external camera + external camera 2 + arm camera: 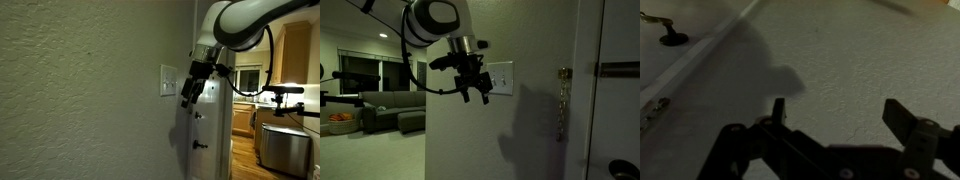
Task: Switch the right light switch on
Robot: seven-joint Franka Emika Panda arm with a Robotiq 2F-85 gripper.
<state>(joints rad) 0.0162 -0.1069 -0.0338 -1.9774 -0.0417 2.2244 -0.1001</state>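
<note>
A small white wall plate (169, 81) sits on the textured wall, seen steeply side-on; it also shows in an exterior view (501, 77). I can make out its right light switch on its own. My gripper (188, 93) hangs just beside and slightly below the plate, close to the wall; it also shows in an exterior view (473, 93). In the wrist view the gripper (836, 112) is open, with bare textured wall between its fingers. The plate is out of the wrist view.
A white door (610, 110) with a chain and a lock stands next to the wall. A door frame edge (700, 55) runs across the wrist view. A sofa (380, 108) sits in the dim room behind. A stand with a camera (285, 95) is by the kitchen.
</note>
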